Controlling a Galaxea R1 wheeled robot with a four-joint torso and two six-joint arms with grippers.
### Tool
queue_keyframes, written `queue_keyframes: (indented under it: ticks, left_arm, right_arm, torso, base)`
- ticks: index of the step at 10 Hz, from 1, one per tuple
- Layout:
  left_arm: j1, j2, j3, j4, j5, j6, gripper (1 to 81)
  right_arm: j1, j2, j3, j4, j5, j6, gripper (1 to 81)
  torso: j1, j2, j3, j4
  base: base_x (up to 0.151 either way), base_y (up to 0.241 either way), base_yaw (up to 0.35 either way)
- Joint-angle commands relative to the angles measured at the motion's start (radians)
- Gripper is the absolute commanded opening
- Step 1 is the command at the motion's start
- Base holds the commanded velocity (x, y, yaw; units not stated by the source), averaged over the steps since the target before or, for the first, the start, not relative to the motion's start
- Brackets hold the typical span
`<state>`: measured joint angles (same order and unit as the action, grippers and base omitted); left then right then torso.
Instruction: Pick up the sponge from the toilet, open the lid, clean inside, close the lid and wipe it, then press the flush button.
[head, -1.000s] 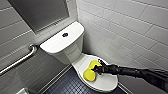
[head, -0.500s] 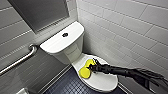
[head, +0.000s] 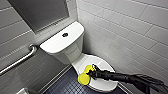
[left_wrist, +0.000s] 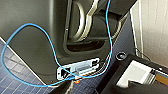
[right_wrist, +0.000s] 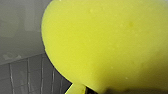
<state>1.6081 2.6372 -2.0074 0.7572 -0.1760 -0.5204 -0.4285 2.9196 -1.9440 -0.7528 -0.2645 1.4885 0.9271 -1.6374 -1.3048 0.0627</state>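
Tiled wall (head: 130, 32), sponge (head: 83, 77) on edge of lid (head: 103, 65)

- Right arm (head: 117, 76): slim, matt black, tube-like, seen in the head view towards four o'clock
- Nearer five o'clock it swells into a bulkier black section with dark cables (head: 150, 81) bundled alongside
- Right gripper (head: 93, 72): black, its detail hard to make out
- Body shell (left_wrist: 32, 32): smooth dark grey, with a rounded recess
- Grey hose (left_wrist: 83, 22): curved inside that recess
- Blue cable (left_wrist: 28, 24): thin, bright, in a wide loop across the shell, meeting a white connector plate (left_wrist: 80, 68) with a small orange-red tab (left_wrist: 77, 81) just beside it
- Black round fitting (left_wrist: 121, 55): near a black plate (left_wrist: 115, 81) bearing a pale grey-white panel (left_wrist: 136, 73)
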Motion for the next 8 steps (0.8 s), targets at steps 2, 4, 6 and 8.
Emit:
queue_keyframes:
  ticks: [2, 4, 6, 8]
  left_arm:
    - [0.053, -0.020, 0.016, 0.007, 0.059, 0.005, 81.1]
    - [0.053, -0.020, 0.016, 0.010, 0.058, 0.005, 81.1]
    - [0.053, -0.020, 0.018, 0.011, 0.059, 0.005, 81.1]
    - [0.054, -0.022, 0.019, 0.014, 0.058, 0.005, 81.1]
  right_arm:
    - [0.050, -0.075, 0.114, -0.036, -0.073, 0.003, 1.0]
    - [0.010, -0.162, 0.157, -0.034, -0.062, 0.004, 1.0]
    - [0.000, -0.277, 0.256, -0.036, -0.070, 0.006, 1.0]
    - [-0.017, -0.379, 0.329, -0.040, -0.071, 0.006, 1.0]
  torso:
    - [0.000, 0.000, 0.000, 0.000]
    - [0.000, 0.000, 0.000, 0.000]
    - [0.000, 0.000, 0.000, 0.000]
    - [0.000, 0.000, 0.000, 0.000]
  base:
    - [0.000, 0.000, 0.000]
    - [0.000, 0.000, 0.000]
    - [0.000, 0.000, 0.000]
    - [0.000, 0.000, 0.000]
